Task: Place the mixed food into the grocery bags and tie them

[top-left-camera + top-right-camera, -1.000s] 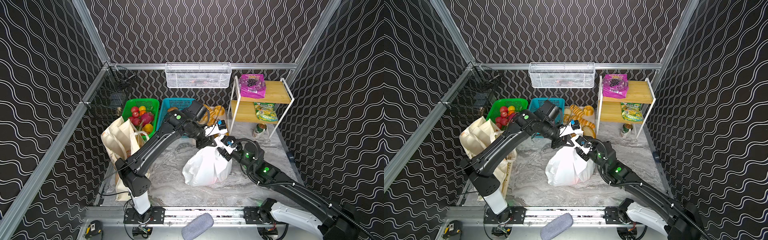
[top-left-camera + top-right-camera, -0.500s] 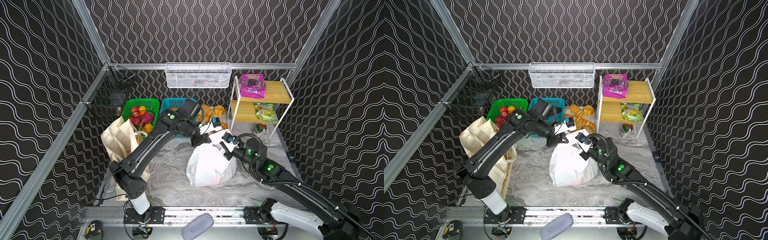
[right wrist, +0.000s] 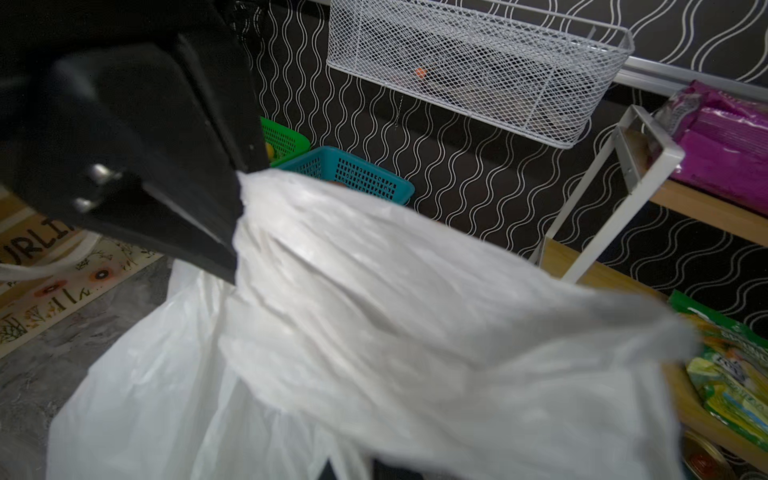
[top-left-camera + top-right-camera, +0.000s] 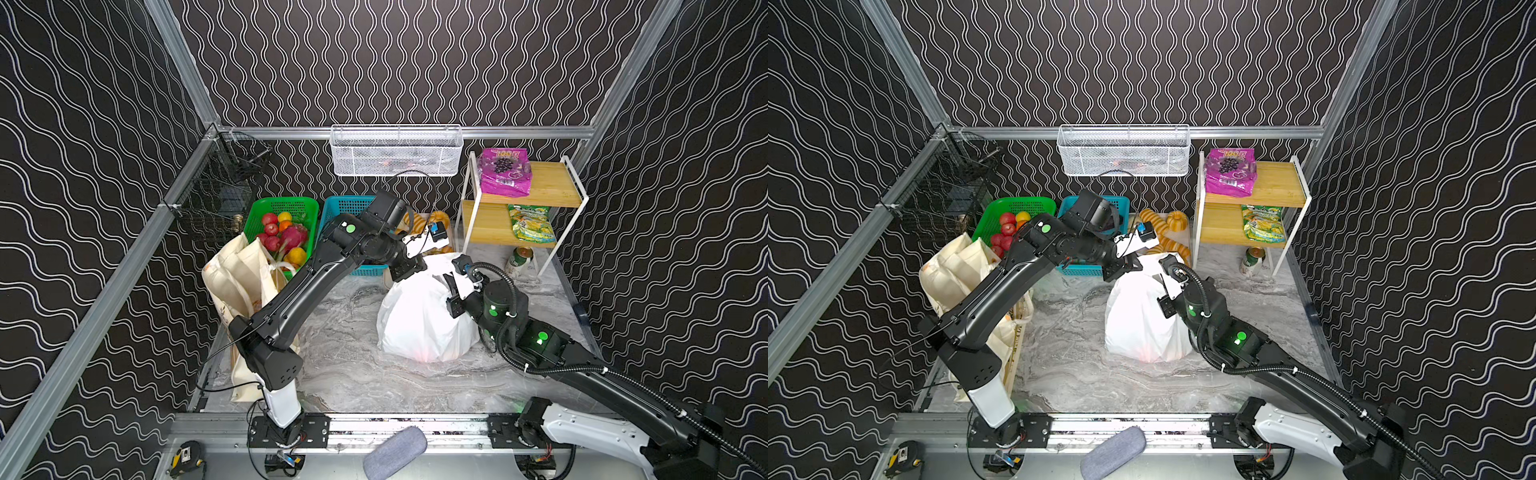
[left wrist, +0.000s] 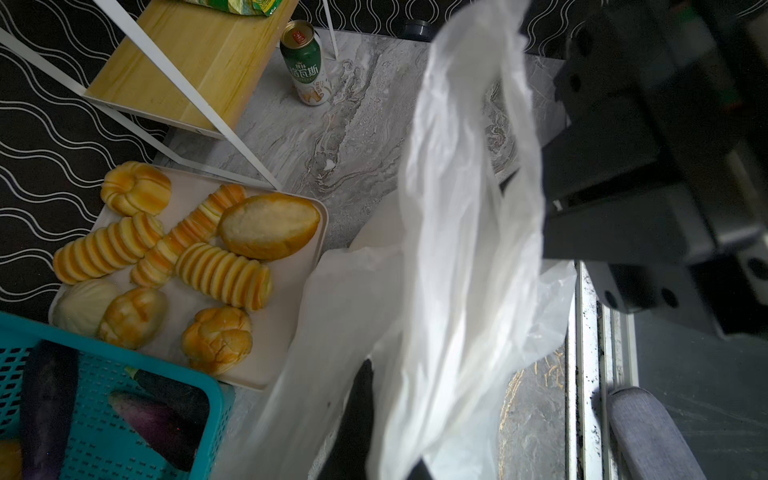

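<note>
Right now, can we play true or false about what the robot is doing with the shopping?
Both tools pinch the white bag. True: the left tool and the right tool are each shut on its gathered top.
The purple snack packet is already in the bag. False: it lies on the top shelf.
The green can stands on the table. True.
The breads sit in the blue basket. False: they lie on a pale tray beside it.
</note>
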You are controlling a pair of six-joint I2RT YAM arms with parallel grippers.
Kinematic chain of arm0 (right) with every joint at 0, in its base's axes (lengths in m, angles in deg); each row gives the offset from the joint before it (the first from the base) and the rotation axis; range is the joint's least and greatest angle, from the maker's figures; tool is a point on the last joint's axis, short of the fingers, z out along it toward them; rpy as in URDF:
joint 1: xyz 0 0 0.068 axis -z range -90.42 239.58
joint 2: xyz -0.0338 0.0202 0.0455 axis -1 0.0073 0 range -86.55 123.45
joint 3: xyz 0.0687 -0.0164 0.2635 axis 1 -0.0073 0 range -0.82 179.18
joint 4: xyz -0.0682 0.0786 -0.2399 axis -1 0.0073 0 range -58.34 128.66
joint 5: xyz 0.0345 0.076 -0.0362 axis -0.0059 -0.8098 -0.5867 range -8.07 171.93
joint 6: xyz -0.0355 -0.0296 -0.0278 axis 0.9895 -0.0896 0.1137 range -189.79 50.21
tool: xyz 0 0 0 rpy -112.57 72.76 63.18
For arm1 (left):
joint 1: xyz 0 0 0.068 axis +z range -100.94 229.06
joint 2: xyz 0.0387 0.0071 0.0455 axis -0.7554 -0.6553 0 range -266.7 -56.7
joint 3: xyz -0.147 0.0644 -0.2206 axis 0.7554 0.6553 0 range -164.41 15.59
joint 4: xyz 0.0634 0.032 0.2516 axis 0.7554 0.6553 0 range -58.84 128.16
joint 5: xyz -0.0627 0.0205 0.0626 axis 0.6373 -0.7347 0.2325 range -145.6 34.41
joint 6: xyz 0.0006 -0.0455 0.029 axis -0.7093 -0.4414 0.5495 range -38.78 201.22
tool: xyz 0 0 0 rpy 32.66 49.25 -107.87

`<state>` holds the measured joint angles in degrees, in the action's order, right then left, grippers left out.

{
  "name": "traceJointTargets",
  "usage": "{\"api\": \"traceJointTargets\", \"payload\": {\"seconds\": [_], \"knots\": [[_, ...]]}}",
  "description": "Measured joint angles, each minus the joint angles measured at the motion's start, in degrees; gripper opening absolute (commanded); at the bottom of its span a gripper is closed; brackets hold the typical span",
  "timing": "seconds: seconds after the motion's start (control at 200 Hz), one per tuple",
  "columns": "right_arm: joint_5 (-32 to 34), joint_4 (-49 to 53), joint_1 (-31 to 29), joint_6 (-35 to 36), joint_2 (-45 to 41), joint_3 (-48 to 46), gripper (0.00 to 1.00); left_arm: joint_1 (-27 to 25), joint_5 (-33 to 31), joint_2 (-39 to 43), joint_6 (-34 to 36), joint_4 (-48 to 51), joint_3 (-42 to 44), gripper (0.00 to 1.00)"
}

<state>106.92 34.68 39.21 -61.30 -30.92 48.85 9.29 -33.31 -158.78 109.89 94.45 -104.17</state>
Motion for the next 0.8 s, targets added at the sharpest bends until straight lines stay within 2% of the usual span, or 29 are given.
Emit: {"api": "traceJointTargets", "payload": {"seconds": [0.065, 0.19, 0.295, 0.42, 0.651, 0.801], "knots": [[0.02, -0.2, -0.57, -0.61, -0.87, -0.94, 0.01, 0.0, -0.02, -0.68, 0.02, 0.87, -0.5, 0.0], [-2.54, 0.15, -0.68, -0.57, -2.69, -3.19, 0.34, 0.0, 1.01, -1.53, 0.04, 3.26, -0.66, 0.0], [-4.28, 1.38, -0.15, 0.11, -4.83, -3.45, 0.49, 0.44, 2.21, -1.05, 0.07, 4.35, 0.94, 0.0], [-10.43, 3.15, 2.62, 1.4, -6.78, -2.82, 0.53, 0.26, 4.46, 0.5, 0.37, 4.81, 3.74, 0.0], [-21.53, 4.72, 9.2, 1.66, -9.57, -1.46, 0.54, 0.33, 6.97, 0.92, 1.33, 5.18, 3.54, 0.0], [-29.51, 3.67, 14.91, 3.15, -11.21, -1.99, 0.58, 0.33, 8.0, 0.96, 1.46, 5.4, 3.48, 0.0]]}}
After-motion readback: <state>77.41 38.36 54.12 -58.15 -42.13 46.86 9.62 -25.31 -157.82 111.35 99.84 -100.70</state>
